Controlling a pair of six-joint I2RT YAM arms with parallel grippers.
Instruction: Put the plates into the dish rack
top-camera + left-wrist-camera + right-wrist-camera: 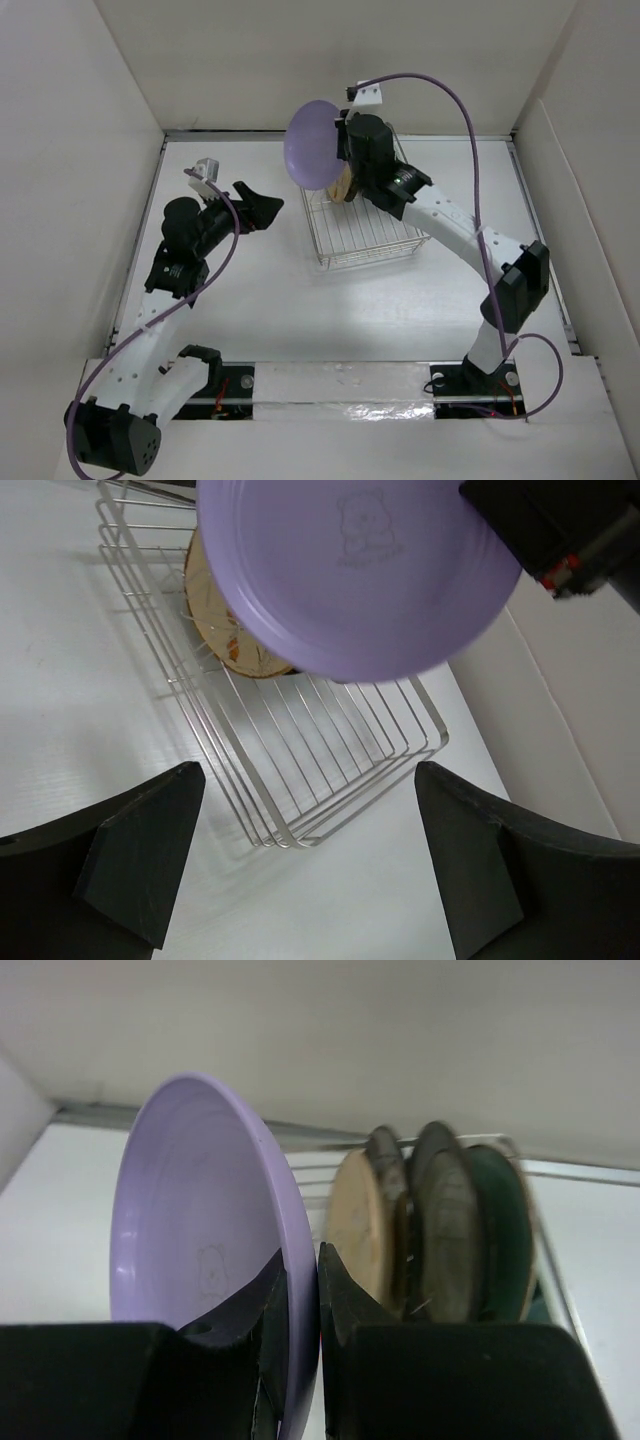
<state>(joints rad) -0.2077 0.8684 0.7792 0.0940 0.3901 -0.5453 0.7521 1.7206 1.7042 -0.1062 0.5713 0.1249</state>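
Note:
My right gripper (340, 150) is shut on the rim of the lavender plate (313, 144) and holds it on edge above the far left end of the silver wire dish rack (365, 235). The right wrist view shows the fingers (345, 1290) pinching the lavender plate (195, 1250), with the tan plate (360, 1230), a dark plate (445, 1230) and a green plate (505, 1230) upright behind it. The left wrist view shows the lavender plate (360, 570) over the rack (330, 750) and the tan plate (215, 620). My left gripper (262, 205) is open and empty, left of the rack.
White walls enclose the table on the left, back and right. The near half of the rack (372, 245) holds no plates. A purple cable (450, 110) arcs over the right arm.

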